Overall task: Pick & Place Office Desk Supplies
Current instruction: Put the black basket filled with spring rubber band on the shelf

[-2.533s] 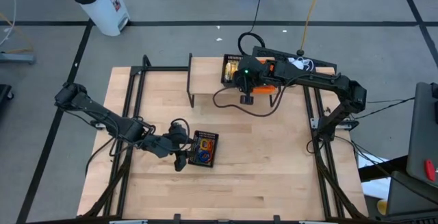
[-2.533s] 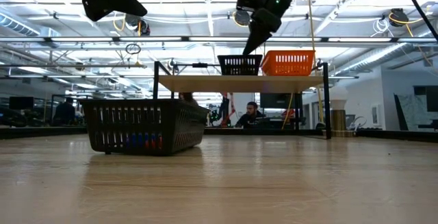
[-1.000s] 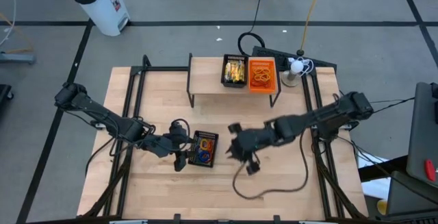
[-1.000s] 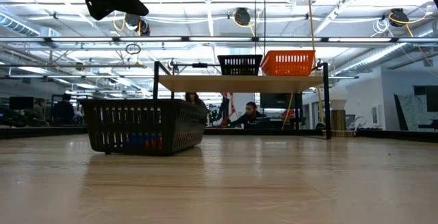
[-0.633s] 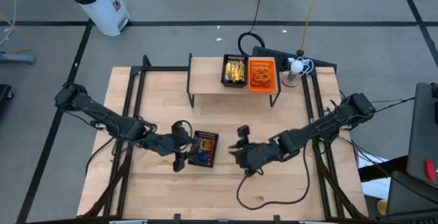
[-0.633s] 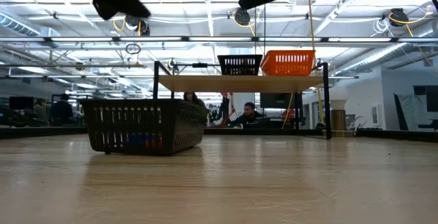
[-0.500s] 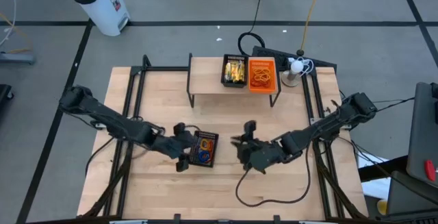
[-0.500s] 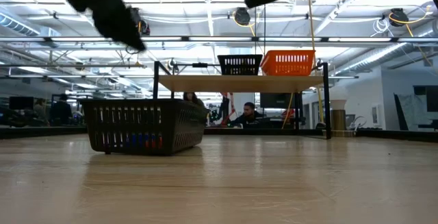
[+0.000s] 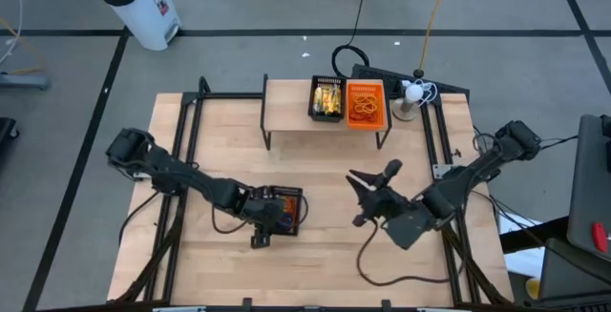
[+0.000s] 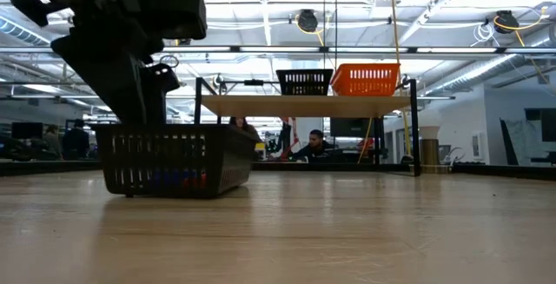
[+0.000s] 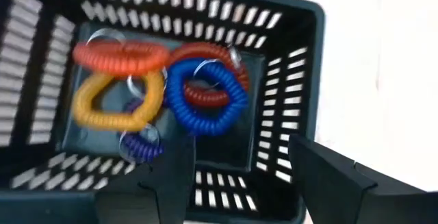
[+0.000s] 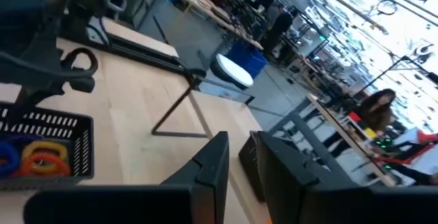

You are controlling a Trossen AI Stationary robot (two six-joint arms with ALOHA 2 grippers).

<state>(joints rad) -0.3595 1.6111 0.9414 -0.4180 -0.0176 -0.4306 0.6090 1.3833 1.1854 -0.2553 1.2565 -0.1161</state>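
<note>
Since the earlier high view, the left gripper point(image 9: 270, 218) has been brought from beside the black basket point(image 9: 299, 197) at lower centre to right over it, fingers spread and empty, while the right gripper point(image 9: 367, 186) has been drawn back right of centre, fingers nearly closed with nothing seen held. The coiled bands point(image 11: 205, 94) lie heaped inside the basket; they are judged light, soft and springy, best pinched across one loop's upper edge

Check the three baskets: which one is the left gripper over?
The black basket alone on the tabletop; the left gripper hangs over it. The other two baskets sit side by side on the shelf.
</note>
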